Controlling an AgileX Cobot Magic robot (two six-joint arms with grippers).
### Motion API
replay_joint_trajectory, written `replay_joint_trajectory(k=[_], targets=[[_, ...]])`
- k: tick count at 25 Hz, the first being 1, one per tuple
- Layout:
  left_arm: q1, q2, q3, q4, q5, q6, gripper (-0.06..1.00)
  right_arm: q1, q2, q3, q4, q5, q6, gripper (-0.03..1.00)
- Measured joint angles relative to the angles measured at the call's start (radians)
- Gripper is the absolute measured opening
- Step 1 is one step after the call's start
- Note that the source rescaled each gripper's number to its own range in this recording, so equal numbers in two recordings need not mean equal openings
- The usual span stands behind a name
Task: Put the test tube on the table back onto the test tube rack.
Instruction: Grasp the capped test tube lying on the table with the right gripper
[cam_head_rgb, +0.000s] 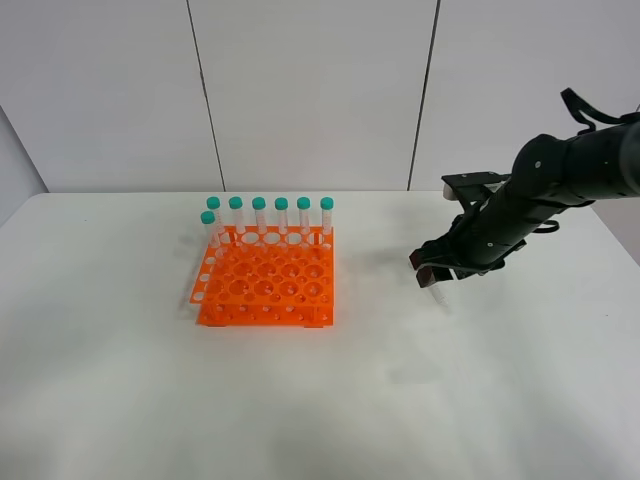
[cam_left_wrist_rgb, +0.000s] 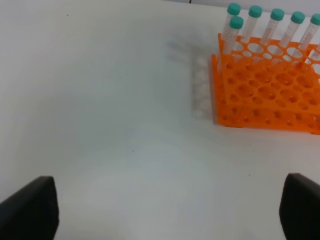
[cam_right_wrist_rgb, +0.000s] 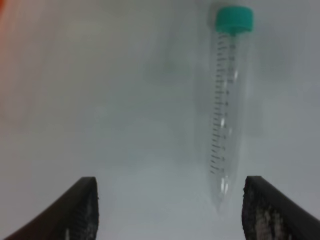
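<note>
Seeing pale grey wall panels with dark vertical seams backing the scene. Seeing a plain white matte surface with rounded back corners, filling the lower part of the exterior view. Noting the black right arm slanting down from the right edge toward the surface.

Noting the bright orange test tube rack sitting left of centre on the surface, tiered plates with a grid of round holes. Counting seven capped tubes standing upright in it: six along the back row, one a row forward at the left corner. Reading nothing off the rack, any lettering being too small to tell.

Marking the right gripper low over the right part of the surface, well apart from the rack; fingers standing spread wide, pinching nothing. Marking the left gripper in the left wrist view only, its fingers also spread wide, with bare surface between them and the rack lying ahead and off to one side.

Locating the test tube lying flat on the surface just ahead of the right gripper, touching neither finger. Lying within the span of the spread fingers but off-centre, with the conical tip pointing back toward the gripper and ending close beside one finger. Pointing away from the gripper: the teal-green cap.

Seeing black printed graduation ticks running along the tube, numerals too blurred to read.
</note>
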Motion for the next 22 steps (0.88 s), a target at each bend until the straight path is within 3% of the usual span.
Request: replay_joint_trajectory(k=[3,10,22], targets=[[0.000,0.000,0.001,0.000,-0.001,0.000,1.00,0.002,0.054,-0.046,-0.041,0.040,0.054,0.91],[0.000,0.000,0.001,0.000,-0.001,0.000,1.00,0.002,0.075,-0.057,-0.244,0.082,0.199,0.91],[0.000,0.000,0.001,-0.003,-0.001,0.000,1.00,0.002,0.143,-0.057,-0.244,0.062,0.213,0.91]])
